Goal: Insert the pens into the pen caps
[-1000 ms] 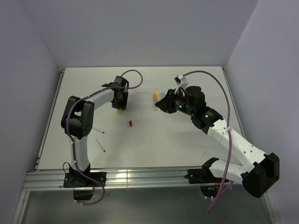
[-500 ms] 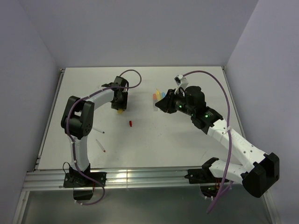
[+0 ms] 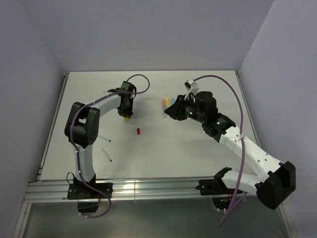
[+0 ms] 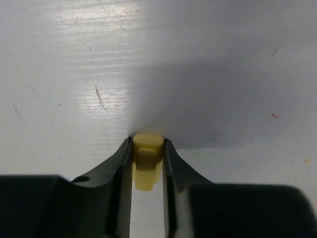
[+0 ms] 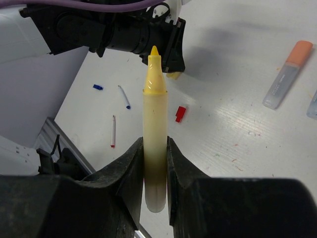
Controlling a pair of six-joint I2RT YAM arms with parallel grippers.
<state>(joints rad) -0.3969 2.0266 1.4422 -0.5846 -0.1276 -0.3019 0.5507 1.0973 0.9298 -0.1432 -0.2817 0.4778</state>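
Note:
A stubby yellow pen cap [image 4: 148, 163] stands on the white table between the black fingers of my left gripper [image 4: 147, 141], which touch it on both sides. From above, that gripper [image 3: 127, 115] points down at the table's left middle. My right gripper [image 3: 168, 110] is shut on the pale body of a yellow-tipped pen [image 5: 154, 89], held off the table with its tip pointing up. A red cap [image 5: 181, 113] lies between the two grippers. Two thin white pens, one blue-tipped [image 5: 124, 96] and one red-tipped [image 5: 113, 131], and a dark-blue cap [image 5: 97, 87] lie further left.
An orange-ended marker [image 5: 286, 74] and a light-blue one [image 5: 313, 104] lie side by side behind the right gripper, at the table's back middle [image 3: 167, 102]. The table's metal front rail [image 3: 148, 188] runs along the near edge, and grey walls close in the sides.
The left gripper's jaws have narrowed onto the yellow cap. Both arms have stayed almost where they were, the right one still holding the yellow pen.

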